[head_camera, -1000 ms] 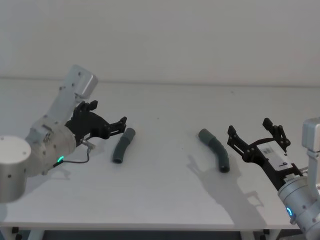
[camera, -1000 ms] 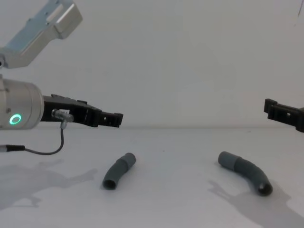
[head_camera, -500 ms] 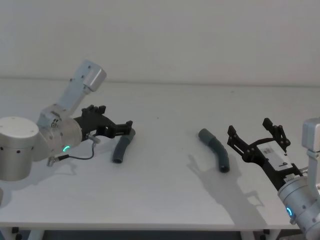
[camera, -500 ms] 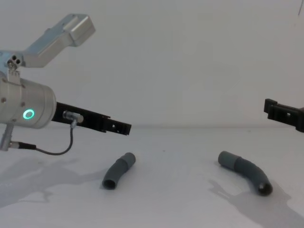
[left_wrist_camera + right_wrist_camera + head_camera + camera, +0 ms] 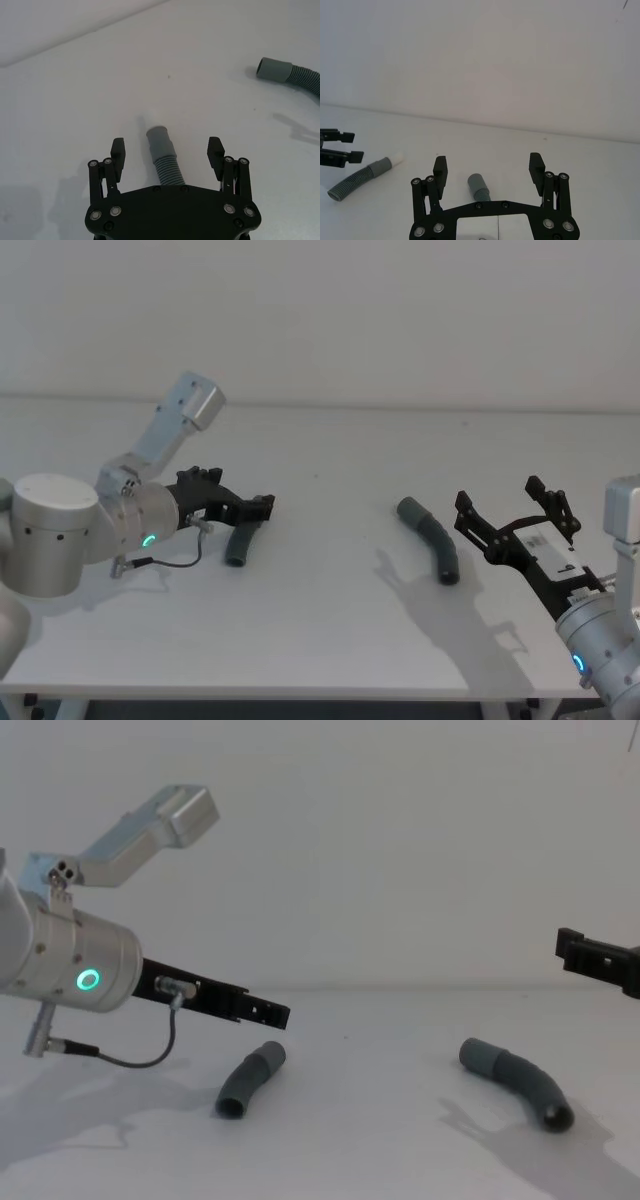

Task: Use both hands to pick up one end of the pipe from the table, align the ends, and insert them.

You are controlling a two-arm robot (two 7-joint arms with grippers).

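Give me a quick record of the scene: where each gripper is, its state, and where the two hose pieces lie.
left gripper: open, over the far end of left hose piece, fingers either side, not gripping
right gripper: open, beside right hose piece, apart from it
hose pieces: both lying on table, well apart, unjoined
whitish tip: on left hose piece

The left end effector [image 5: 262, 506] hovers low over the tabletop's [image 5: 330, 630] left half, fingers spread wide, forearm angled down. The right end effector [image 5: 500, 496] hangs over its right side, likewise spread.
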